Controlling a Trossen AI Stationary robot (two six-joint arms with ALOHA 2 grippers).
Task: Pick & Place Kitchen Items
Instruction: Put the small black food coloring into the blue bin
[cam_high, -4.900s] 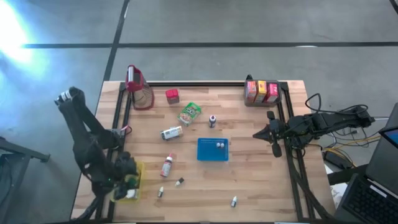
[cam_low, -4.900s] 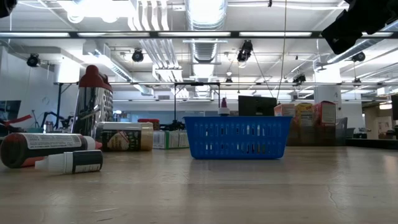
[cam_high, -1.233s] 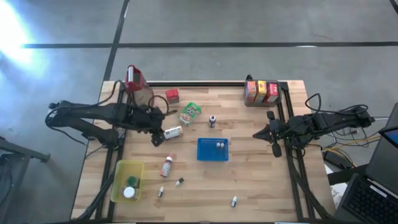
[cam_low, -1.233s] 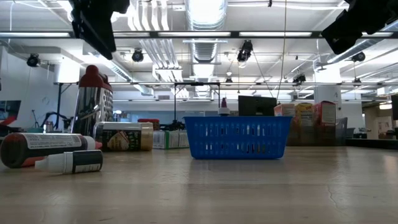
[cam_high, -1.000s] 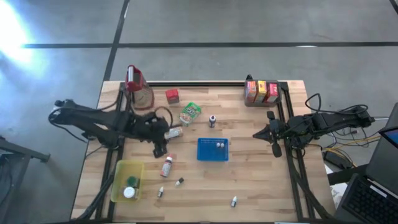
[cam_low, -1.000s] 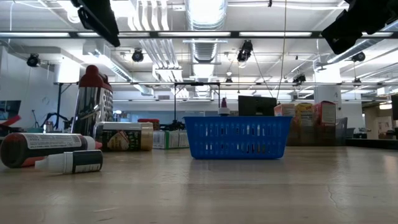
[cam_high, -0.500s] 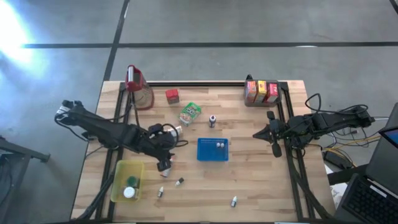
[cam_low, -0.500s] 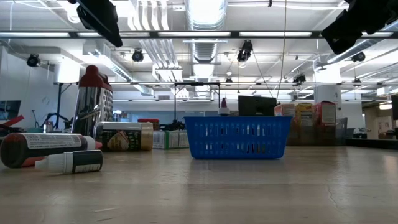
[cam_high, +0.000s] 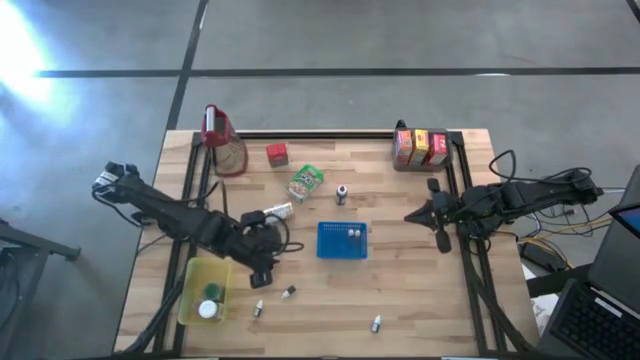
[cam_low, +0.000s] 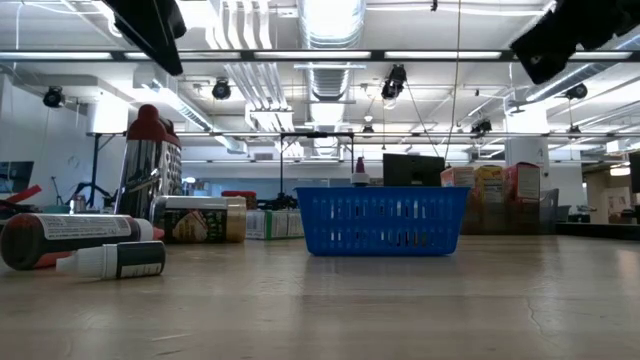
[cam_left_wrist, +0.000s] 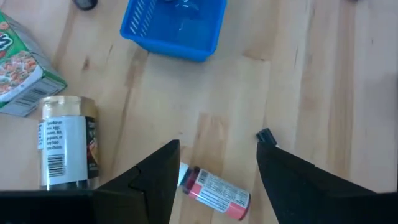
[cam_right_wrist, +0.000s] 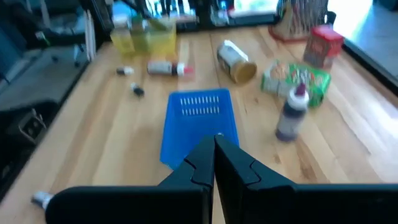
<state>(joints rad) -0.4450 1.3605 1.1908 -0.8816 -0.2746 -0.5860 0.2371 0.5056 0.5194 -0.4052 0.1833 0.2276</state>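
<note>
Red-labelled bottle (cam_left_wrist: 211, 190) half behind left end effector (cam_left_wrist: 214, 171); labels unreadable

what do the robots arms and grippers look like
Both arms are dark, slim and jointed, with loose black cables trailing along them. The left arm has a pale tag-like patch near its shoulder end. The left gripper has two flat, black, wedge-shaped fingers; the right gripper has matching black fingers tapering to points.

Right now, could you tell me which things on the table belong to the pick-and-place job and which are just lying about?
Job:
red bottle
jar
green packet
red box
dark bottle
cartons
left pincer, open over the red bottle

Lying about:
jug
blue tray
yellow bin
</note>
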